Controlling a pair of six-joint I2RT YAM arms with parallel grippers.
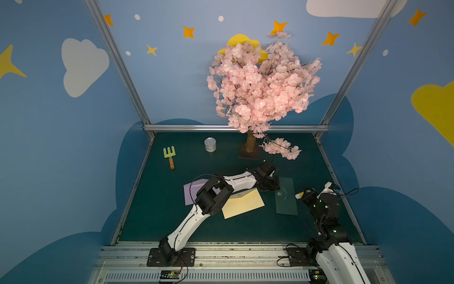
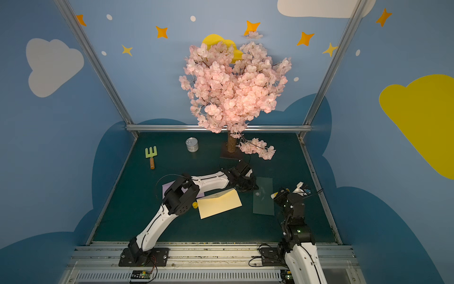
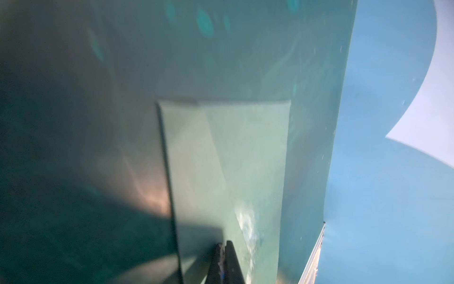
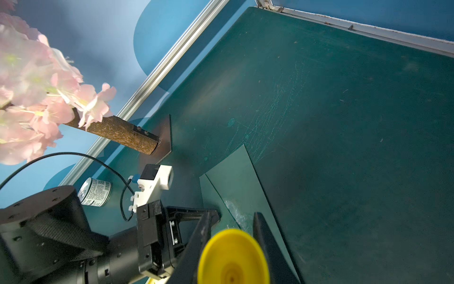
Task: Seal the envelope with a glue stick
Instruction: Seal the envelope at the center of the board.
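Note:
The dark green envelope (image 1: 286,200) (image 2: 264,199) lies flat on the mat right of centre. In the left wrist view the envelope (image 3: 245,159) has its flap folded down, with a shiny glue smear (image 3: 245,221) along the flap edge. My left gripper (image 1: 269,187) (image 3: 224,244) is shut, and its tips rest on the envelope's far end. My right gripper (image 1: 301,196) (image 4: 235,214) is shut on the yellow glue stick (image 4: 232,258) (image 1: 299,196) and holds it just off the envelope's right edge.
A yellow envelope (image 1: 243,204) and a purple one (image 1: 189,195) lie under the left arm. A small yellow cap (image 2: 195,204) sits beside the yellow envelope. At the back stand a blossom tree (image 1: 250,145), a tin can (image 1: 210,144) and a toy garden fork (image 1: 170,156).

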